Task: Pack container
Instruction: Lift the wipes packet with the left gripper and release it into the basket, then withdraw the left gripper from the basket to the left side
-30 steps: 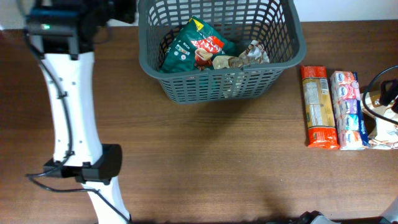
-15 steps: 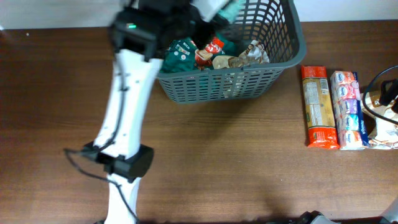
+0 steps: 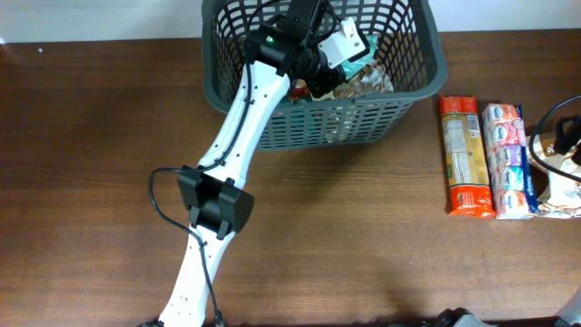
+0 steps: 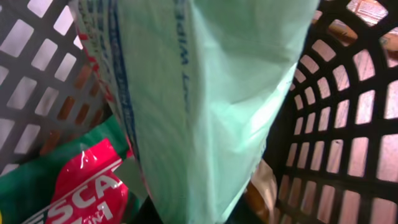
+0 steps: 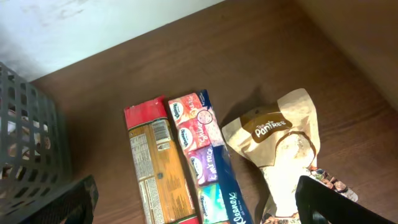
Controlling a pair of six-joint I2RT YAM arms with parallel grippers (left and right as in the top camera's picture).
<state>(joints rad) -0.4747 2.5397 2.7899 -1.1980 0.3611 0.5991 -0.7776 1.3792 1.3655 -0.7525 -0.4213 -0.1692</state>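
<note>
The dark grey lattice basket (image 3: 322,127) stands at the back middle of the table. My left gripper (image 3: 329,44) reaches inside it, shut on a pale green and white packet (image 3: 349,43). In the left wrist view that packet (image 4: 211,93) fills the frame and hangs over a red and green bag (image 4: 74,193), with the basket wall (image 4: 348,124) to its right. A crumpled brown packet (image 3: 368,80) also lies in the basket. My right gripper (image 5: 199,208) is open and empty, above the packets on the table's right.
Right of the basket lie an orange pasta packet (image 3: 466,156), a multipack of tissues (image 3: 507,161) and a tan paper bag (image 3: 563,195). The right wrist view shows the same pasta packet (image 5: 155,168), tissues (image 5: 202,155), bag (image 5: 280,149) and basket corner (image 5: 31,143).
My left arm has swung from the table's left side rightward and into the basket, carrying the pale green packet. The items on the right have not moved.
</note>
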